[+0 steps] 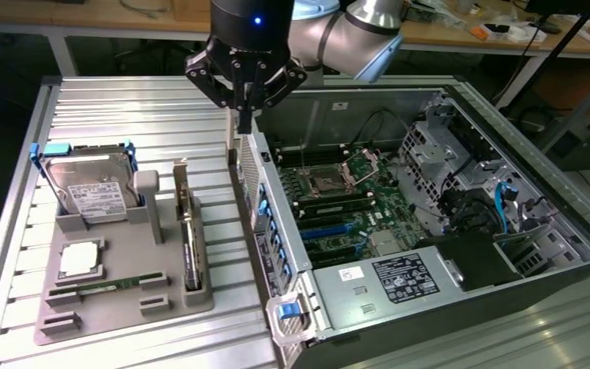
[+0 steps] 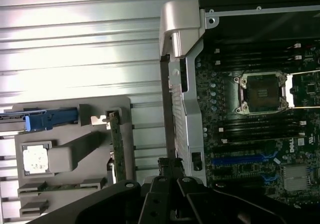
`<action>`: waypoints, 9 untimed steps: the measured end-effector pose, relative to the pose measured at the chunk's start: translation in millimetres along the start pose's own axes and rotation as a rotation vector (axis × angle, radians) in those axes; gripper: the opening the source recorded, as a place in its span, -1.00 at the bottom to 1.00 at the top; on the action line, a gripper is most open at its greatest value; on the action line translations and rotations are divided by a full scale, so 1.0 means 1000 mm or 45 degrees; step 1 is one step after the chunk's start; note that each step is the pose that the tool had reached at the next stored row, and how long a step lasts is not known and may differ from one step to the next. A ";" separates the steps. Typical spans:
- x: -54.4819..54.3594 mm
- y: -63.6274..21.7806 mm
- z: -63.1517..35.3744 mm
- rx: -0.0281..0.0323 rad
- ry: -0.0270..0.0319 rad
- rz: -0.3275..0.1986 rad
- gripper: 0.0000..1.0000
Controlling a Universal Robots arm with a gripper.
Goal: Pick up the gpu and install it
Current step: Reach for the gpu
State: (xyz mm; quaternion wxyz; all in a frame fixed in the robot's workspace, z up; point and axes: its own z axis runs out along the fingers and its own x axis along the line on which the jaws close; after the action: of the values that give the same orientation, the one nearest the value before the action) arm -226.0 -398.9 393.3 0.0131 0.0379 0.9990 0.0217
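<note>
A: Status on gripper [image 1: 243, 123]?

B: Hanging above the rear wall [image 1: 259, 192] of the open case [image 1: 541, 284], between case and tray [image 1: 90, 311]. Clenched fully shut, gripping nothing.

A: Location of gpu [image 1: 187, 231]?

B: Not picked yet. Standing on edge in its slot on the tray's case-side edge, bracket at the end farther from the exterior camera. Well apart from the fingertips. Edge-on from the wrist too: gpu [image 2: 117, 144] off to one side of the gripper [image 2: 170, 165].

A: Risks?

B: A few, judging from here. Going down with jaws shut would only stub the card's top edge, and might tip or crack it. Dropping straight from this spot would likely meet the rear wall's sheet metal, nothing useful.

A: And on the grasp?

B: Thin board, narrow target. Off-centre pinch probably means twist in the jaws, then a skewed card. Tight beside the grey post [image 1: 150, 204], and near the hard drive [image 1: 90, 188]. Wide approach could clip either. Also easy to mistake the memory stick [image 1: 105, 286] for it: green and standing on edge as well, but narrower.

A: Install side?

B: Blue slots [image 1: 326, 231] on the motherboard, close against the rear wall. Tilted card would probably jam at the slot mouth or scrape the wall. Pushing harder then risks bent contacts. Blue cables [image 1: 510, 200] on the far side look clear, but can't say for certain.
</note>
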 end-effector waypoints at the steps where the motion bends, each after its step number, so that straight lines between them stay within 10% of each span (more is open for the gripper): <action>1: 0.001 0.0000 0.0000 0.0000 0.0000 0.000 -0.79; 9: 0.008 -0.0006 -0.0002 0.0000 0.0001 0.000 -0.79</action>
State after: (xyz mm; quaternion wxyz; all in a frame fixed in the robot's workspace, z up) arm -234.1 -398.9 393.3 0.0131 0.0379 0.9990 0.0217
